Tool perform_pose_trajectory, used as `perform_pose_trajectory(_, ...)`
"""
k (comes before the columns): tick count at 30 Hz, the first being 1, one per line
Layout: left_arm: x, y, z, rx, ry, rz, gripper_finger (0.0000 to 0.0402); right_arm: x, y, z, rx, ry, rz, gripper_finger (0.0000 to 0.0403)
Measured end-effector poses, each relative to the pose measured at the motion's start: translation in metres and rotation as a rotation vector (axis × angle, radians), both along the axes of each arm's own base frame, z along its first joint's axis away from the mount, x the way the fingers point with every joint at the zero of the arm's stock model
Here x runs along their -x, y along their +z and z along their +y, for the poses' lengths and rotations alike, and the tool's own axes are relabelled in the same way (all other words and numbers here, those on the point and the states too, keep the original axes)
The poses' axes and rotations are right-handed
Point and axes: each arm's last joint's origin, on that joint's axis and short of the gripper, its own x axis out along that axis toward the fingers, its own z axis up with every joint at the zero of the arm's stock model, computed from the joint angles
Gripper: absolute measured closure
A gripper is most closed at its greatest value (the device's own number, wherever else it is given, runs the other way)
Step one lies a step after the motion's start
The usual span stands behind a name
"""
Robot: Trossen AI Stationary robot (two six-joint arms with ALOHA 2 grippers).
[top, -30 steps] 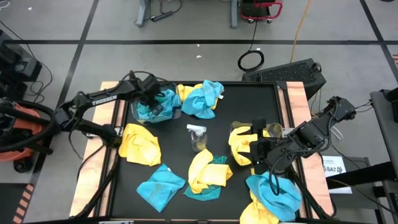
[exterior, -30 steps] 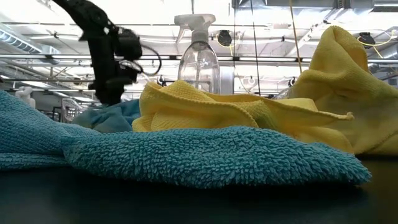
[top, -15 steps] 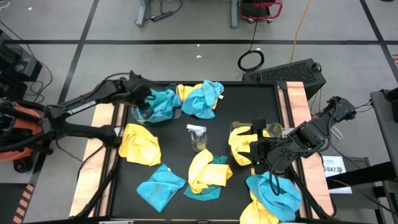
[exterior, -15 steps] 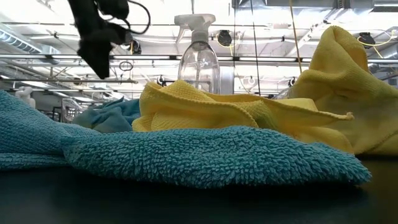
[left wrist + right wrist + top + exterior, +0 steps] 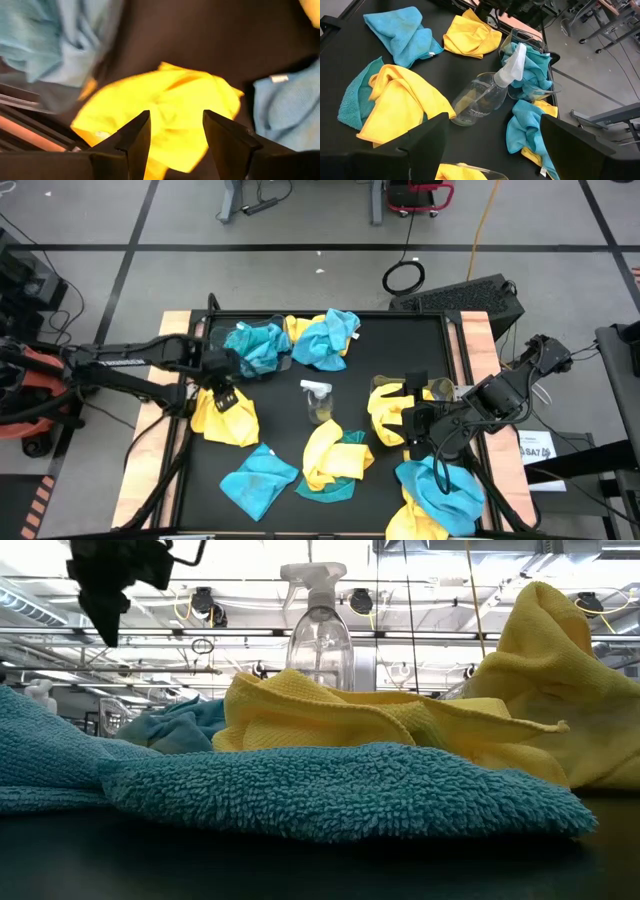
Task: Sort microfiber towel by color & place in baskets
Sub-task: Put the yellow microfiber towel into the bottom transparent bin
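Turquoise and yellow microfiber towels lie scattered on the black table. My left gripper (image 5: 222,387) (image 5: 175,145) hangs open above a crumpled yellow towel (image 5: 225,413) (image 5: 160,112) near the left edge, touching nothing. The far-left clear basket (image 5: 214,358) holds blue towels (image 5: 257,345) (image 5: 60,40). At the right, my right gripper (image 5: 412,423) (image 5: 492,150) waits wide open over a second clear basket (image 5: 443,391) that holds a yellow towel (image 5: 392,408). The low view shows my left gripper (image 5: 105,580) high at upper left.
A clear spray bottle (image 5: 318,400) (image 5: 485,95) stands mid-table. Around it lie a blue-and-yellow pile (image 5: 325,338) at the far edge, a yellow-on-teal pair (image 5: 335,460), a blue towel (image 5: 258,478) near the front, and blue and yellow towels (image 5: 440,492) at the near right.
My left gripper has drawn back from the far-left basket, gone toward the table's near-left and risen; it now hangs over the yellow towel. The blue towels stay in the basket.
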Motion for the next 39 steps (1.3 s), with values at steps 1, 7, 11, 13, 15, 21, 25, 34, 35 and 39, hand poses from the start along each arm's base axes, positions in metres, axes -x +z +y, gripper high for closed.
perform_pose_trajectory(1, -0.001, 0.0, -0.005, 0.005, -0.006, 0.003, 0.0214, 0.0, 0.0, 0.0, 0.0, 0.0, 0.0, 0.0096)
perform_pose_trajectory(7, 0.0, -0.019, -0.034, 0.031, -0.023, 0.078, 0.0214, 0.0, 0.0, 0.0, -0.001, -0.001, 0.0, 0.0096)
perform_pose_trajectory(11, 0.005, -0.042, -0.053, 0.03, -0.037, 0.17, 0.0205, 0.0, 0.0, 0.0, 0.0, 0.0, 0.0, 0.0096)
perform_pose_trajectory(13, 0.008, -0.053, -0.059, 0.022, -0.019, 0.213, 0.0185, 0.0, 0.0, 0.0, 0.001, 0.001, 0.001, 0.0096)
perform_pose_trajectory(15, 0.009, -0.063, -0.064, 0.021, 0.002, 0.222, 0.0156, 0.0, 0.0, 0.0, 0.005, 0.003, 0.001, 0.0096)
perform_pose_trajectory(21, 0.006, -0.087, -0.075, -0.012, 0.002, 0.194, 0.0063, 0.0, 0.0, 0.0, 0.016, 0.012, 0.005, 0.0096)
perform_pose_trajectory(25, 0.007, -0.106, -0.074, -0.105, 0.052, 0.235, 0.0042, 0.0, 0.0, 0.0, 0.016, 0.012, 0.005, 0.0096)
perform_pose_trajectory(34, 0.001, -0.15, -0.076, -0.111, 0.073, 0.241, 0.0042, 0.0, 0.0, 0.0, 0.015, 0.012, 0.004, 0.0096)
perform_pose_trajectory(35, 0.001, -0.153, -0.076, -0.114, 0.076, 0.243, 0.0045, 0.0, 0.0, 0.0, 0.015, 0.012, 0.004, 0.0096)
perform_pose_trajectory(39, 0.001, -0.162, -0.076, -0.099, 0.052, 0.224, 0.009, 0.0, 0.0, 0.0, 0.01, 0.008, 0.003, 0.0097)
